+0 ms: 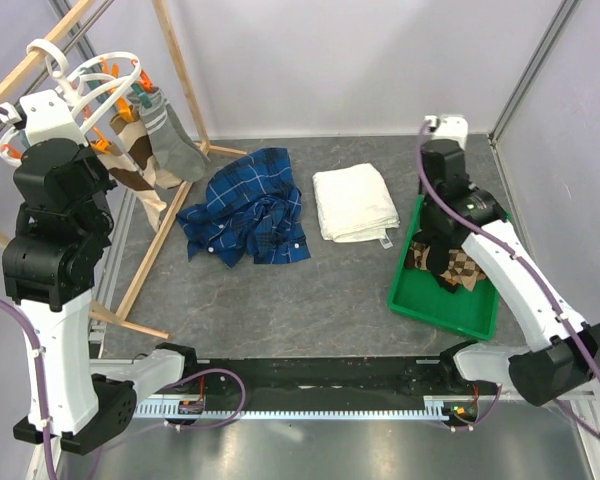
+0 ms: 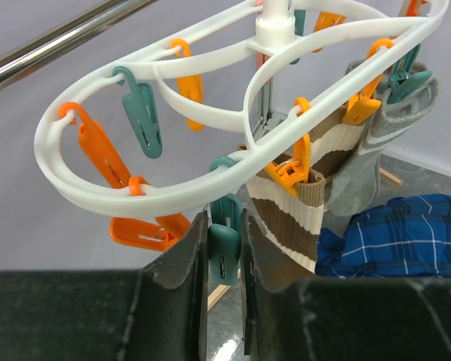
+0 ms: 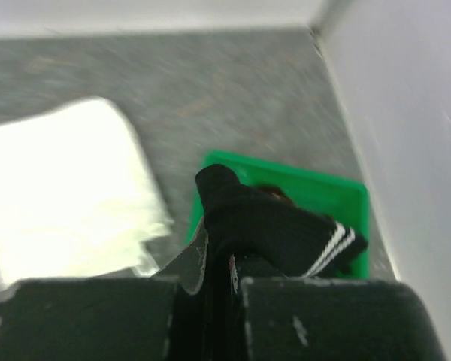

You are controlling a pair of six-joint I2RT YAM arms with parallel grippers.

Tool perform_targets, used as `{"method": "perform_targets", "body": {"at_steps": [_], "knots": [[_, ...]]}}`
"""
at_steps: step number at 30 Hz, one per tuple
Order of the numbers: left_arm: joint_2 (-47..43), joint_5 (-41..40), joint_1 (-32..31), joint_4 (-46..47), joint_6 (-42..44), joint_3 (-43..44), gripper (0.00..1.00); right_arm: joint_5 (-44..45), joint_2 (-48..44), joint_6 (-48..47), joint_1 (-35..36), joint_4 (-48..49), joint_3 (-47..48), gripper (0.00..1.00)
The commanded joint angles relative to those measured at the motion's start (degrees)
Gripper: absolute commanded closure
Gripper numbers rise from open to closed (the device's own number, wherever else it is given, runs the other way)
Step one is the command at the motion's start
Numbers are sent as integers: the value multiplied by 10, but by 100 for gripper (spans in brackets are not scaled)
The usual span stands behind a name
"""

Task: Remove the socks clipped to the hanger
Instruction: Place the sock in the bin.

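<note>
The white round hanger (image 2: 274, 30) hangs from the rack at the far left (image 1: 100, 80), with orange and teal clothespins. A brown-and-cream striped sock (image 2: 301, 226) and a grey sock (image 2: 368, 173) are clipped to it. My left gripper (image 2: 225, 219) is up at the hanger, its jaws closed around a hanging teal clothespin (image 2: 225, 259). My right gripper (image 3: 218, 259) is shut on a black sock with white stripes (image 3: 278, 226) and holds it over the green tray (image 3: 323, 192). A brown checkered sock (image 1: 467, 268) lies in the tray (image 1: 430, 300).
A crumpled blue plaid shirt (image 1: 250, 205) and a folded white towel (image 1: 352, 200) lie mid-table. Wooden rack poles (image 1: 150, 255) stand and slant at the left. Grey walls close in the back and right sides.
</note>
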Motion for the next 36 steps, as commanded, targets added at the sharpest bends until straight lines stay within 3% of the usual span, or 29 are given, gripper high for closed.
{"method": "perform_targets", "body": {"at_steps": [1,5,9,13,19,23,28,32,36], "knots": [[-6,-6,-1,15,15,-2,87,-124,-15,44,-136,-28,-88,96],[-10,-8,-1,18,13,-7,87,-251,37,94,-213,47,-189,94],[-18,-2,0,28,7,-25,86,-256,101,126,-226,97,-246,86],[-14,-8,0,31,12,-43,85,-215,113,135,-231,61,-218,66],[-14,-16,0,35,14,-35,83,-219,29,133,-230,8,-139,35],[-15,-17,-1,34,17,-25,82,-234,19,128,-224,-29,-72,26],[-25,-6,0,33,12,-31,80,-366,-3,100,-156,49,-47,28],[-35,-15,0,32,11,-43,79,-403,-17,108,-41,242,-67,30],[-35,-24,0,30,13,-53,78,-411,37,111,108,424,-61,30]]}}
